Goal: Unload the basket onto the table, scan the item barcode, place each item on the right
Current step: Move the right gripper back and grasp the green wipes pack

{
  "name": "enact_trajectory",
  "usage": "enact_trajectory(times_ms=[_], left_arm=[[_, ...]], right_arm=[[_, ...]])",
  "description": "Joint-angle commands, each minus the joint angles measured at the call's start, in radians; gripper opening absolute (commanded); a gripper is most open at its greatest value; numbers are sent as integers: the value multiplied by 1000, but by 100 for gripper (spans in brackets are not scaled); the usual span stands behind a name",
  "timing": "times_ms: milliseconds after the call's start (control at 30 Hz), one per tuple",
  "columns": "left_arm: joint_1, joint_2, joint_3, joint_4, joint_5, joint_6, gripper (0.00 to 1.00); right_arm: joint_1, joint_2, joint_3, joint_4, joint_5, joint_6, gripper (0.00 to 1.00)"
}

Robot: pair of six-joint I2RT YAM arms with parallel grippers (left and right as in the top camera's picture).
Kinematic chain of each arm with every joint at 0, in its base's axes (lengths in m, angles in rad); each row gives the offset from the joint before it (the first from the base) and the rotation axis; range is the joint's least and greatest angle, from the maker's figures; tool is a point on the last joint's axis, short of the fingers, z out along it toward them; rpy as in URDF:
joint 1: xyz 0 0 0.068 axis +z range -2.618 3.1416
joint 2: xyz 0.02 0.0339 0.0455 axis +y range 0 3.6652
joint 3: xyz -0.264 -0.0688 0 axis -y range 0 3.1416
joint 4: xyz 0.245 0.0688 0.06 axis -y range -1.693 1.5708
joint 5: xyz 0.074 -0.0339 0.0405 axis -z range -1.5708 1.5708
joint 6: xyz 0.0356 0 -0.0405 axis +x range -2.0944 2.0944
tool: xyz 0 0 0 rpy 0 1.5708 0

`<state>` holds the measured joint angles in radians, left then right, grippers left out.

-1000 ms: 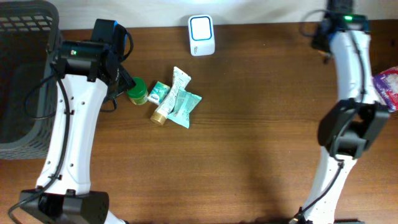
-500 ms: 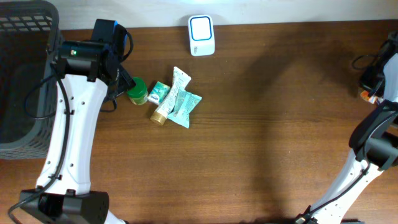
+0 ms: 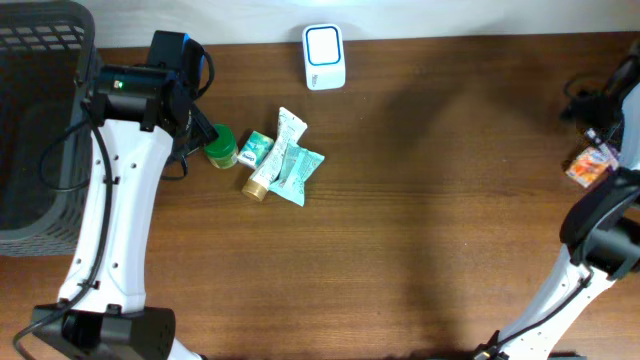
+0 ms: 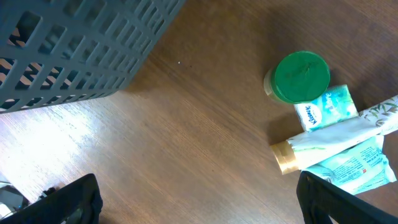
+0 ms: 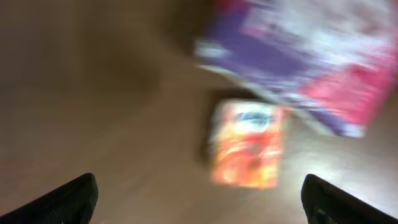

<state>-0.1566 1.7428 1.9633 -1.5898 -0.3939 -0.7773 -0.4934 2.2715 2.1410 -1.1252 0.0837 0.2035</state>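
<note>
**Scanner** (image 3: 324, 55): white, at the back edge of the worktop (image 3: 420, 230). It is probably parked centrally so either arm can present a barcode.

**Orange packet** (image 5: 245, 144): lies flat at the far right edge, just beside a purple bag (image 5: 292, 56) and well apart from the scanner. This looks like the set-down side for finished items.

**Right end effector** (image 5: 198, 183): fingers apart and empty, above the packet.

**Green-lidded jar** (image 3: 222, 147), **tissue pack** (image 3: 256, 149), **tube** (image 3: 275, 155), **teal sachet** (image 3: 302, 170): bunched left of centre, presumably awaiting their scan.

**Left end effector** (image 4: 196, 186): fingers apart and empty, poised near the jar, with the basket (image 3: 40, 100) alongside.

**Change:** a second ago the right arm stood further in over the worktop and no orange packet lay there. The arm is now at the right edge and the packet is down. The left side is unchanged.
</note>
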Motion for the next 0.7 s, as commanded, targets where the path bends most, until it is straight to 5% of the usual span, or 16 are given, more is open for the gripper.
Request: enact_trajectory(times_ms=[0, 100, 667], left_arm=[[1, -3, -1, -2, -11, 12, 99], [1, -3, -1, -2, -11, 13, 99], [1, -3, -1, -2, -11, 13, 99]], right_arm=[[76, -86, 36, 16, -469, -51, 97], [158, -84, 35, -3, -605, -99, 93], [758, -39, -111, -43, -544, -89, 99]])
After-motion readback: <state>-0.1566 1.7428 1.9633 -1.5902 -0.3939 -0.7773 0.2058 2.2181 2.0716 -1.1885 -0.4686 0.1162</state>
